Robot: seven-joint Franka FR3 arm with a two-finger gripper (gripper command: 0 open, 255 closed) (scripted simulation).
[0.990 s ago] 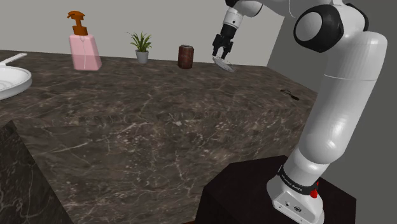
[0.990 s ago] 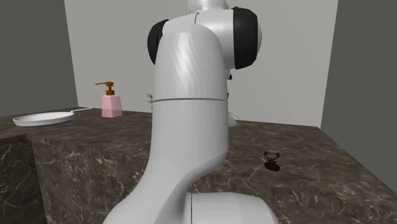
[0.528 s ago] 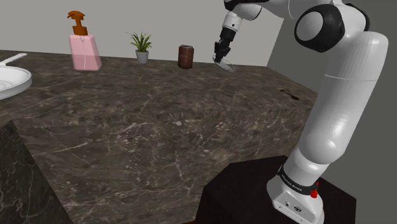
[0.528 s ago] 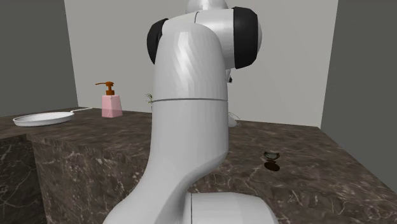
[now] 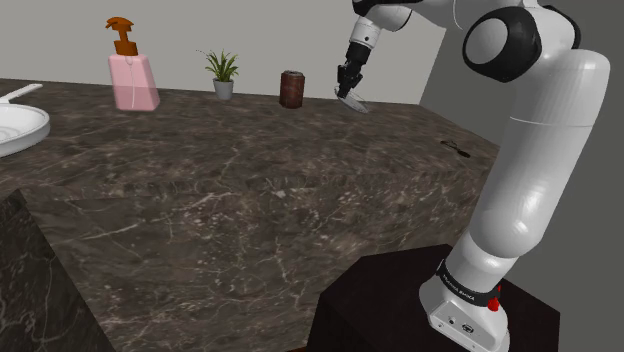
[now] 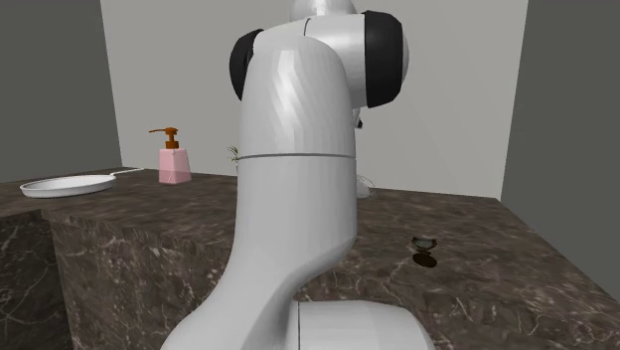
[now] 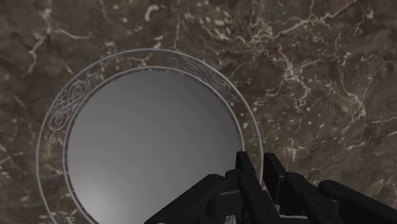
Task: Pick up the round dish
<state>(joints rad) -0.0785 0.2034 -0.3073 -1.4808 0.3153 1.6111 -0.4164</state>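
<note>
The round dish (image 7: 153, 146) is grey with a clear, patterned rim and lies on the dark marble counter (image 5: 230, 190). In the shoulder view the dish (image 5: 356, 105) sits at the counter's far side, just right of a brown cup. My gripper (image 5: 348, 92) comes down onto it from above. In the wrist view my gripper (image 7: 257, 167) has its two black fingers drawn close together on the dish's rim, one on each side of it, so it is shut on the rim. The dish rests on the counter.
Along the back of the counter stand a pink soap dispenser (image 5: 132, 80), a small potted plant (image 5: 222, 75) and a brown cup (image 5: 291, 88). A white pan (image 5: 18, 125) lies at the shoulder view's left edge. A small dark object (image 6: 427, 244) lies near the right side.
A second ago the fingers stood apart over the dish's edge; they have since shut on the rim. Over the last half second nothing has moved.
</note>
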